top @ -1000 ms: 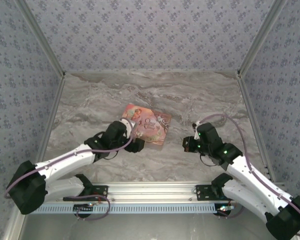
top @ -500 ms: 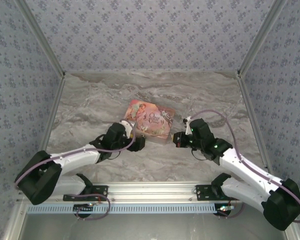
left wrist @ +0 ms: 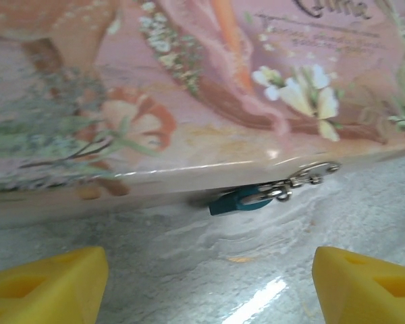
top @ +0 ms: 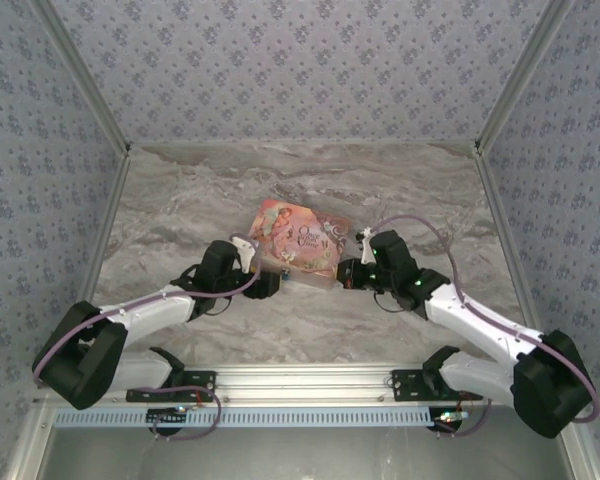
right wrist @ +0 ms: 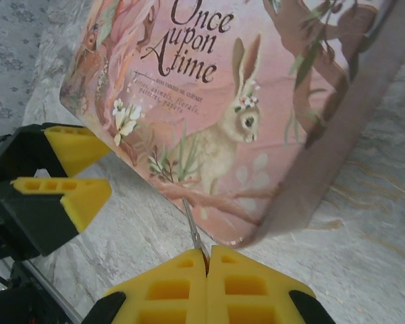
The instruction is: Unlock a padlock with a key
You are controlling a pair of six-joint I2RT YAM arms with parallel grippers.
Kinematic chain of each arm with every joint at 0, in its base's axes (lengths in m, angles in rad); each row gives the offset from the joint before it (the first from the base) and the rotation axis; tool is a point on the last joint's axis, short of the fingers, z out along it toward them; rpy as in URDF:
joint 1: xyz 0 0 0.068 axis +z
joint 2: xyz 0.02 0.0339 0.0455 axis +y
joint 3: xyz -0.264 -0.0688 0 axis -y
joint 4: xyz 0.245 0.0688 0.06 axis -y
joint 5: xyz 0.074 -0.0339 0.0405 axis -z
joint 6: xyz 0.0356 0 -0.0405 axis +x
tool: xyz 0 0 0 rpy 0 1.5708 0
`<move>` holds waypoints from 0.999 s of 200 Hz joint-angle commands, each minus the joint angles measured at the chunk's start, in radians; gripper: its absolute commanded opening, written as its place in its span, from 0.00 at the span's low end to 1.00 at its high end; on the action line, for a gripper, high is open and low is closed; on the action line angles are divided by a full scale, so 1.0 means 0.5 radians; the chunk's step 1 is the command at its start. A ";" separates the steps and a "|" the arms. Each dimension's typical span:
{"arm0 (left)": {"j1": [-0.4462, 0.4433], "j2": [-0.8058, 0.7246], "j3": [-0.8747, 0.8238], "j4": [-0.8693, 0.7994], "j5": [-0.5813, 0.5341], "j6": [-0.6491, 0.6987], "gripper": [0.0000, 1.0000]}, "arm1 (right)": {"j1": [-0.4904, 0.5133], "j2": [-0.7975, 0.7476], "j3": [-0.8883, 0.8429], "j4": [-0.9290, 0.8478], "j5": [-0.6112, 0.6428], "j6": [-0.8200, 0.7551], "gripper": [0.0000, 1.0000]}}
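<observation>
- The left end effector (left wrist: pixel 202 287) holds its yellow fingers (left wrist: pixel 47 287) spread wide, with nothing between them. It sits low over the desk (left wrist: pixel 189 263) and faces the near edge of the pink illustrated box (left wrist: pixel 189 81).
- The padlock (left wrist: pixel 235 202), a small teal body, hangs at the lower edge of the box from a silvery hasp (left wrist: pixel 309 175). It lies ahead of the spread fingers, between their lines and apart from both.
- The right end effector (right wrist: pixel 207 260) has its fingers pressed together and pinches the key (right wrist: pixel 193 229). The thin silvery blade projects from the fingertips and its tip reaches the rim of the box. It cannot be told whether the tip touches the rim.
- In the top view, the box lies flat on the marbled desk. The left end effector (top: pixel 267 285) stands at its near left corner and the right end effector (top: pixel 345 274) at its near right corner.
- In the right wrist view, the left end effector's fingers sit to the left of the key, apart from it.
</observation>
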 commanded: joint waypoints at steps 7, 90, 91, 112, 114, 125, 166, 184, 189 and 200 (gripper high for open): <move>0.001 -0.018 -0.038 0.154 0.176 0.014 0.78 | -0.047 0.145 0.135 0.206 -0.158 -0.017 0.00; 0.076 0.217 0.127 0.190 0.119 0.015 0.76 | -0.117 0.492 0.256 0.215 -0.168 -0.055 0.00; 0.078 0.221 0.130 0.195 0.123 0.012 0.76 | -0.118 0.492 0.254 0.216 -0.170 -0.055 0.00; 0.130 0.305 0.192 0.227 0.181 0.029 0.76 | -0.117 0.519 0.222 0.195 -0.146 -0.056 0.00; 0.133 0.311 0.200 0.229 0.186 0.031 0.76 | -0.117 0.518 0.217 0.194 -0.142 -0.056 0.00; 0.147 0.335 0.227 0.230 0.197 0.048 0.76 | -0.116 0.511 0.185 0.194 -0.126 -0.050 0.00; 0.158 0.342 0.208 0.283 0.275 0.072 0.76 | -0.108 0.529 0.047 0.279 -0.112 0.029 0.00; 0.145 0.328 0.162 0.333 0.328 0.061 0.76 | -0.098 0.537 0.011 0.320 -0.110 0.051 0.00; 0.134 0.328 0.151 0.341 0.337 0.061 0.76 | -0.095 0.534 0.002 0.325 -0.110 0.055 0.00; 0.113 0.329 0.132 0.355 0.350 0.057 0.76 | -0.091 0.535 0.000 0.327 -0.107 0.055 0.00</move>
